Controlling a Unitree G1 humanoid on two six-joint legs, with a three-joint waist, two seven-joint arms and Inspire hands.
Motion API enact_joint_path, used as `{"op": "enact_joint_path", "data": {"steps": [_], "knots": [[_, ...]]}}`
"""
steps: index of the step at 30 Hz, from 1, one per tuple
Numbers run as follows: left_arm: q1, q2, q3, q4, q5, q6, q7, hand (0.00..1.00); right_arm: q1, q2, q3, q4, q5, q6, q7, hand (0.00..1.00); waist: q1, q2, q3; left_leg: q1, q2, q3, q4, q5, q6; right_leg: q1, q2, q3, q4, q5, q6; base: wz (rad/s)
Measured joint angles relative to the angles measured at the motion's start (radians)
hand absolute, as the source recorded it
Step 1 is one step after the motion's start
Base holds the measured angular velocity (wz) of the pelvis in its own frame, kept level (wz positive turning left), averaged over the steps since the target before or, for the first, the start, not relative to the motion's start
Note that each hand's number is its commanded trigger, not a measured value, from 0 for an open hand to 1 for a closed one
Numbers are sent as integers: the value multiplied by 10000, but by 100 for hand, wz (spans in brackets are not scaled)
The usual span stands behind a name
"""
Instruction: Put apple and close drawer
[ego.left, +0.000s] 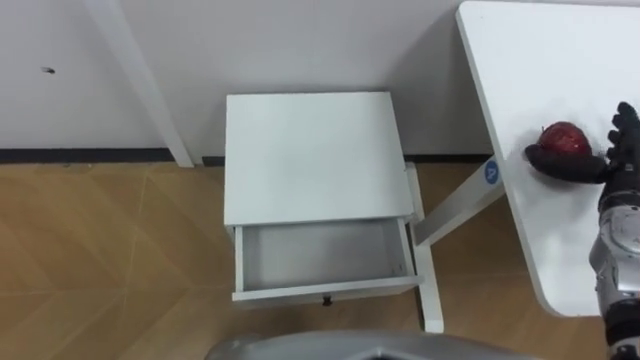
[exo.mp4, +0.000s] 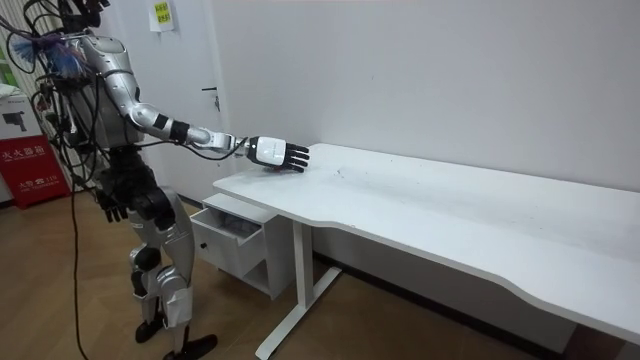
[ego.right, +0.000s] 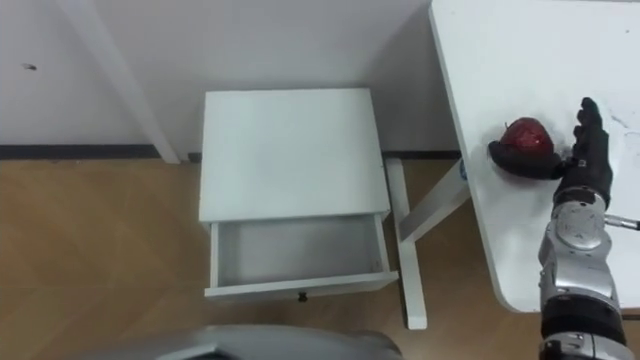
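Right hand (ego.right: 588, 150) resting on white table (ego.right: 520, 60), fingers straight, thumb spread along near side of red apple (ego.right: 527, 135), touching, not clamped. Left hand (exo.mp4: 113, 208) hanging by hip. Drawer (ego.right: 300, 287) of white cabinet (ego.right: 290, 150) pulled open, bottom bare. Round blue sticker (ego.left: 491, 171) on table leg, unreadable. Wood floor (ego.right: 100, 250).

Right arm stretched out almost straight from the shoulder, wrist level, and the right hand (ego.right: 583, 160) lies flat with fingers straight and thumb splayed wide to the side, apparently not clenched, while the left hand (exo.mp4: 113, 207) hangs low beside the hip, arm down.
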Motion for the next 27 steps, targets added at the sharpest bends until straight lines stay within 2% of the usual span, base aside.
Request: {"op": "enact_joint_path", "data": {"steps": [1,2,7,12,27], "knots": [[-38,35,-15,1,-1,-2,0,0,0,-2,0,164,-219,-71,3,67,4,-36,-12,-1,1,-3,4,0,0,2,2,0,0,0,0,0],[-51,43,-26,2,-1,-4,0,0,0,-2,7,195,-288,-83,4,100,8,-47,-19,0,1,-4,5,0,0,5,2,1,1,0,0,0],[-95,145,-68,65,3,-5,0,0,-1,-43,-7,395,-785,-116,-69,100,91,-114,-39,-10,-45,-67,32,0,0,31,9,-5,2,0,0,2],[-147,168,-74,238,9,28,0,0,-2,-416,-8,568,-1487,-100,0,100,97,-152,-30,-14,-52,-90,36,0,0,43,16,68,1,0,0,0],[-192,200,-246,306,199,30,-40,0,-19,-413,43,547,-1815,-101,9,100,171,-185,2,-33,-53,-133,43,-1,-2,63,16,83,8,0,0,0]]}}
